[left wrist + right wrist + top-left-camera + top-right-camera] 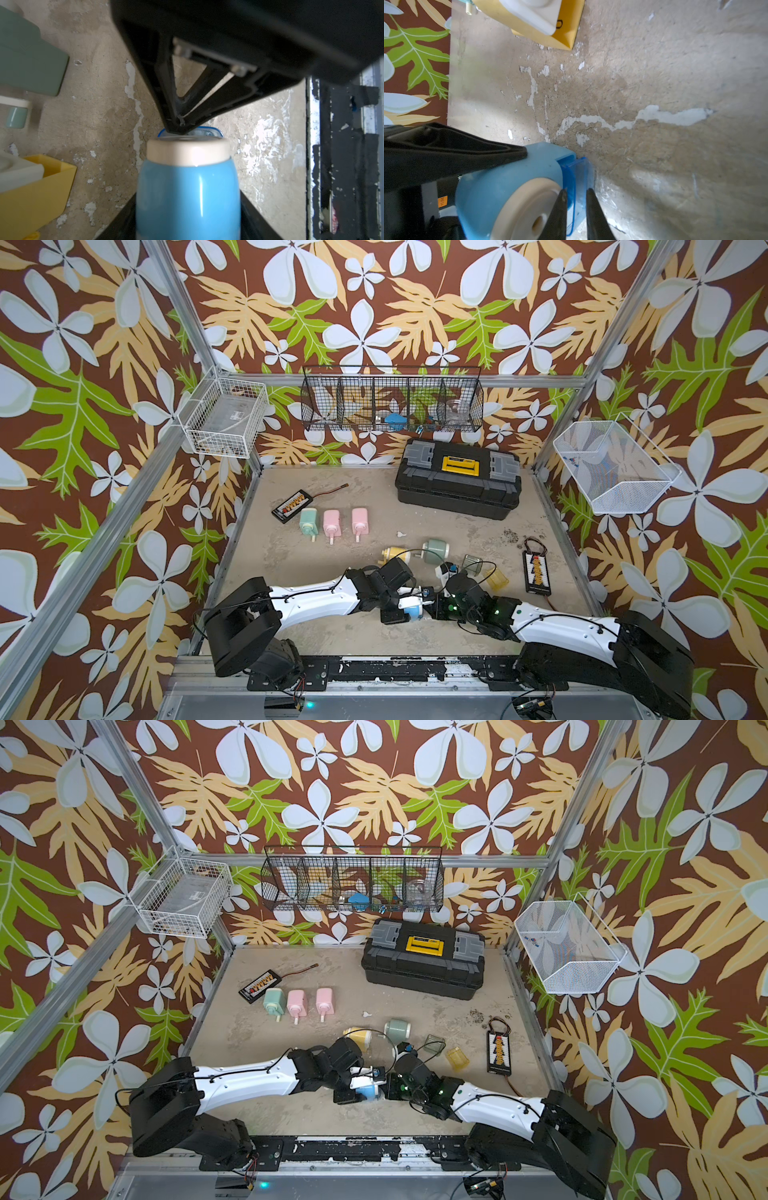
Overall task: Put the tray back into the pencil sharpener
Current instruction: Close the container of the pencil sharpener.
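Observation:
My left gripper (409, 602) (188, 218) is shut on the blue pencil sharpener (413, 611) (368, 1091) (188, 187) (508, 182) and holds it low over the table near the front edge. The sharpener has a cream end cap. The clear blue tray (579, 172) (216, 131) sits partly inside the sharpener, with one end sticking out. My right gripper (576, 193) (427, 605) meets it from the other side. Its jaws stand a narrow gap apart on either side of that end. Whether they press on the tray does not show.
A yellow sharpener (392, 554) and a green one (434, 549) lie just behind, with a grey-green tray (471, 562) and a yellow tray (496, 578) to the right. Further back are three upright sharpeners (332, 522), a black toolbox (457, 479) and two charger boards (536, 572) (291, 506).

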Controlling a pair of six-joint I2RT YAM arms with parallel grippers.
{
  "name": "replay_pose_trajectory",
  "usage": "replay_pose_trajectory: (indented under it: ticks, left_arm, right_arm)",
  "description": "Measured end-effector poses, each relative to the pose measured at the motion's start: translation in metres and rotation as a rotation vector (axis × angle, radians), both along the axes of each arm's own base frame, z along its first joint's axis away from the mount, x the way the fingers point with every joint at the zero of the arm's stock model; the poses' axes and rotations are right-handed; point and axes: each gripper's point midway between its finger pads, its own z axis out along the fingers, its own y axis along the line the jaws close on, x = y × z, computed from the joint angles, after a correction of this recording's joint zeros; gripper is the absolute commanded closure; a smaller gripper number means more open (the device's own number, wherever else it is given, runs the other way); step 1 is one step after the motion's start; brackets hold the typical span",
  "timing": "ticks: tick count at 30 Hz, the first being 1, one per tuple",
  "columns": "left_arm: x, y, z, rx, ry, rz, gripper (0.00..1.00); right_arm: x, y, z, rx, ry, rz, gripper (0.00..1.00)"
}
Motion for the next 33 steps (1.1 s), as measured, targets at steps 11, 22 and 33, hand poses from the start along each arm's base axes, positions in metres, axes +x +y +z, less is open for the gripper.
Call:
replay_pose_trajectory:
  ticks: [11,22,33]
  left_arm:
    - [0.001,-0.001,-0.001,-0.002,-0.002,0.001,0.45]
    - [0.002,-0.003,-0.001,-0.01,-0.003,0.003,0.49]
    - [0.002,-0.003,-0.001,-0.011,-0.001,0.006,0.53]
  right_arm:
    - [0.005,-0.038,-0.012,-0.074,-0.012,-0.097,0.87]
    - [-0.004,-0.005,-0.024,-0.018,0.051,0.056,0.9]
    - [-0.01,0.009,-0.03,0.039,0.078,0.112,0.89]
